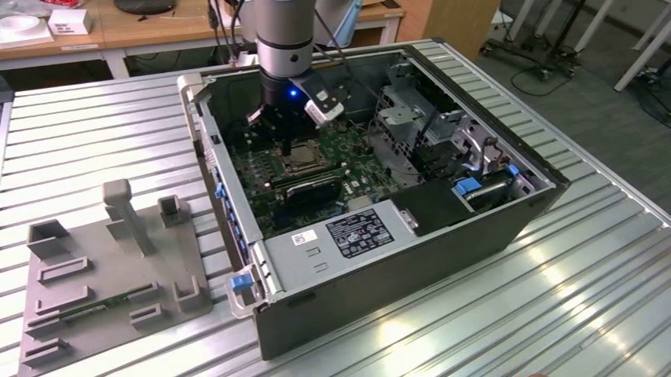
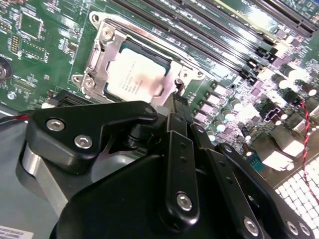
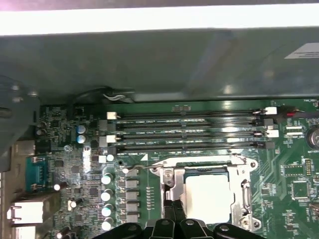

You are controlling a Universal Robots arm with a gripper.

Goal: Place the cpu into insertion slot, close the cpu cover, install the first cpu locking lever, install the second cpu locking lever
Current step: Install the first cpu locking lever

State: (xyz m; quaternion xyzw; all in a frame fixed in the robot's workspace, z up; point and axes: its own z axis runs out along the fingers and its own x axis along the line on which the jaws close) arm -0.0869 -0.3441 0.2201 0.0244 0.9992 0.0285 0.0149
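Gripper (image 2: 177,92) is down inside the open computer case (image 1: 419,259), fingers clenched together on nothing, tips just beside the socket's edge. The cpu (image 2: 134,74) lies flat in its socket, the cpu cover (image 2: 97,55) lying down around it. Light, stiff and fragile, I'd judge: edges only. Tight room, with motherboard (image 3: 75,164) parts crowding close. A ribbed metal table (image 1: 94,133) carries the case.

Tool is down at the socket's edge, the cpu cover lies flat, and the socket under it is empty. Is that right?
Not empty: the cpu sits under the cpu cover, its metal top showing through the cover's window in both wrist views. The cover does lie flat, and the tool is down at its edge.
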